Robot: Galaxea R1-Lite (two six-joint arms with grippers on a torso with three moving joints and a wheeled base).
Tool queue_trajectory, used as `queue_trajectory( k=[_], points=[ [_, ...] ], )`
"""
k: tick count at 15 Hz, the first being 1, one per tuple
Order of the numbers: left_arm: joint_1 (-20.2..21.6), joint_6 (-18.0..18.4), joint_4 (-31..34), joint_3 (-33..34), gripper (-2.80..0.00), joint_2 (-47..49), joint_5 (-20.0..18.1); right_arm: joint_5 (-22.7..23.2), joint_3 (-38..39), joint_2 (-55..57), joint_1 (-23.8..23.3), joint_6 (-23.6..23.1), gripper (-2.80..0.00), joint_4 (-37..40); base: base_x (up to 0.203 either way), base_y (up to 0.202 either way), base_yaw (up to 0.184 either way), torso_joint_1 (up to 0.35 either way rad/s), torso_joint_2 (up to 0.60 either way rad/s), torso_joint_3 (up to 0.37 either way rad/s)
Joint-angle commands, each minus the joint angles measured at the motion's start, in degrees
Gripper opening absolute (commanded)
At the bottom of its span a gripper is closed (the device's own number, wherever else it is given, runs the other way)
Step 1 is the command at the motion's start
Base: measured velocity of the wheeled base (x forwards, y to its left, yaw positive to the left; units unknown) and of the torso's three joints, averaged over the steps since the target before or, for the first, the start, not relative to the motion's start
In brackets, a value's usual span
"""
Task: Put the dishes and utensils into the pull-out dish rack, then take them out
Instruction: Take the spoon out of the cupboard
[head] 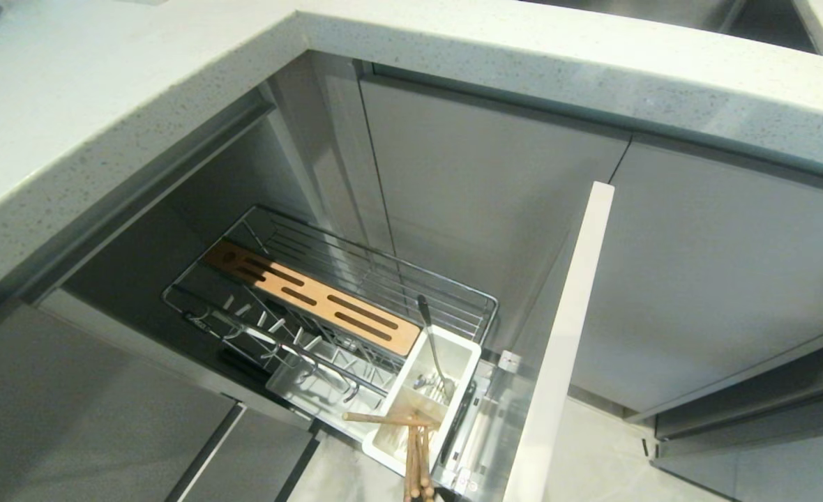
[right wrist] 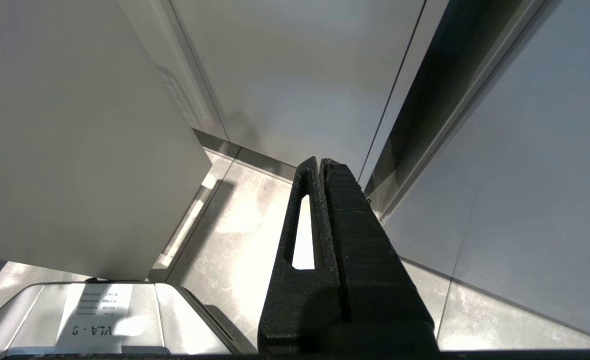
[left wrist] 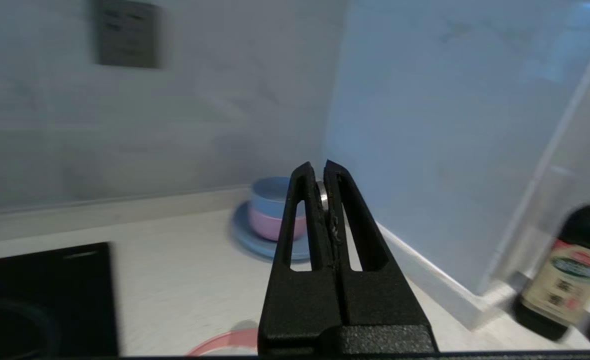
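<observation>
Pull-out dish rack [head: 356, 293] drawn open under the counter, metal spoon [head: 431, 341] and chopsticks [head: 415, 446] standing in its white tub [head: 422, 397], left gripper [left wrist: 321, 172] fingers together above countertop near pink plate [left wrist: 225, 345], right gripper [right wrist: 320, 165] pressed closed, parked over floor

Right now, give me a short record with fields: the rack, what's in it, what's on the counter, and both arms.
rack: pull-out dish rack drawn out, plate prongs bare
cutlery tub: white tub holds the metal spoon and chopsticks
counter: pink plate edge visible; blue plate carries stacked blue and pink bowls
left gripper: jaws shut, above the counter, holding a thin metal utensil
right gripper: jaws shut, idle, pointing at the floor by the cabinets
</observation>
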Motion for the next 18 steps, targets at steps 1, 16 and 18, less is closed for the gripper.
queue_trajectory(
  k=[1,16,18],
  points=[
    [7.27,-3.13,0.23,5.17,-2.8,-6.18,-0.47,0.01,0.09,0.02,0.01,0.01,-2.8,0.0,0.0,0.0,0.0,0.0,0.0,0.0],
    [9.44,-29.35,-9.35,34.21,-2.8,-14.06,-9.27,0.01,0.09,0.02,0.01,0.01,-2.8,0.0,0.0,0.0,0.0,0.0,0.0,0.0],
    [8.87,-29.51,-14.29,38.61,-2.8,-14.0,-9.84,0.01,0.09,0.02,0.01,0.01,-2.8,0.0,0.0,0.0,0.0,0.0,0.0,0.0]
  ],
)
